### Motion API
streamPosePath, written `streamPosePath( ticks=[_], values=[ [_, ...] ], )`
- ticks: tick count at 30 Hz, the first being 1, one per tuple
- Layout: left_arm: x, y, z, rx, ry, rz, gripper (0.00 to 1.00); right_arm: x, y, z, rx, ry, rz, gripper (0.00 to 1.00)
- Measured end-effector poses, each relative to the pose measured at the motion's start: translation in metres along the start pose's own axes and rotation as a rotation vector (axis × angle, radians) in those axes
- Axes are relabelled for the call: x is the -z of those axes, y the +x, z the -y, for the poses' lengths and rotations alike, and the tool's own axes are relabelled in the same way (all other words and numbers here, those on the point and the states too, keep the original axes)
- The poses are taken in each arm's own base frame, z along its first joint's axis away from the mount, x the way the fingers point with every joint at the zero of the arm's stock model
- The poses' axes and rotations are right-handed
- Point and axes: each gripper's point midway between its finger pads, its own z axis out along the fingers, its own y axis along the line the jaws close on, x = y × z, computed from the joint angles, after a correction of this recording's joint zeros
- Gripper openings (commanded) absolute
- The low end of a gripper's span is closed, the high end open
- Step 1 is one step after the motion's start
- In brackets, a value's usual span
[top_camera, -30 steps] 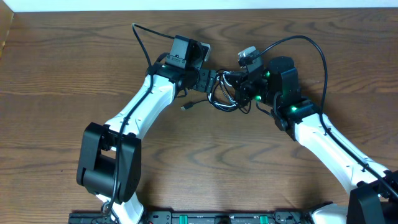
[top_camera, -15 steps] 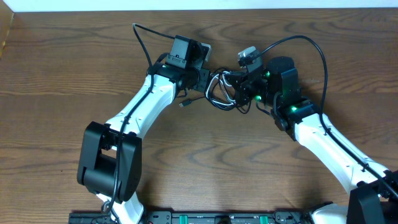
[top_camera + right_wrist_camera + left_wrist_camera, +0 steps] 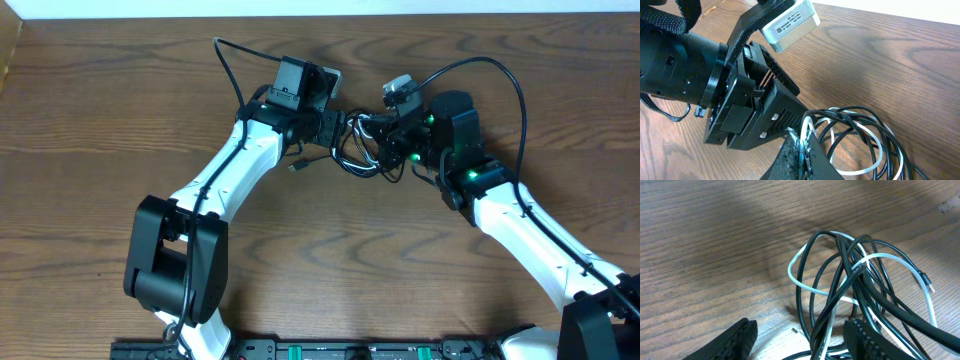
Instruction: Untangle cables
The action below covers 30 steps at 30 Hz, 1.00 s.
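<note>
Wood surface (image 3: 120, 90), both arms (image 3: 250, 160) meeting at top centre. The cables (image 3: 360, 152) sit in one knot between the hands, loops lying roughly left-right. left hand (image 3: 338, 128) at the knot's left edge, fingers apart, straddling strands, not clamped. right hand (image 3: 395, 150) pinched closed on strands at the right edge. Left looks like the free puller. Left wrist view shows the white cable (image 3: 790, 271) threaded through the black ones; overhead can't resolve that.

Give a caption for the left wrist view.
Open left gripper straddling tangled black and white cables on a wooden table.
</note>
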Motion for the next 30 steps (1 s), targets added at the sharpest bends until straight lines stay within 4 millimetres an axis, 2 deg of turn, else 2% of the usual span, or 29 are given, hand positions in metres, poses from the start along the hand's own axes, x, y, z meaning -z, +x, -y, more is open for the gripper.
streamPosePath(
  ticks=[11, 20, 21, 22, 23, 30],
  values=[
    [-0.002, -0.004, 0.0, -0.004, 0.001, 0.017, 0.53, 0.0, 0.001, 0.0, -0.001, 0.0, -0.003, 0.01],
    [-0.018, 0.009, -0.006, 0.009, -0.002, -0.029, 0.52, 0.0, 0.002, 0.0, -0.003, 0.001, -0.008, 0.01],
    [-0.018, 0.009, -0.006, 0.009, -0.002, -0.029, 0.45, 0.0, 0.002, 0.0, -0.003, 0.001, -0.008, 0.01],
    [-0.018, 0.009, -0.006, 0.013, -0.002, -0.029, 0.11, 0.0, 0.002, 0.0, -0.003, 0.001, -0.008, 0.01],
    [-0.018, 0.009, -0.006, 0.009, -0.002, -0.029, 0.08, 0.0, 0.002, 0.0, -0.003, 0.001, -0.008, 0.01],
    [-0.019, 0.009, -0.004, 0.005, 0.006, -0.029, 0.07, 0.0, 0.002, 0.0, -0.004, 0.001, -0.009, 0.01]
  ],
)
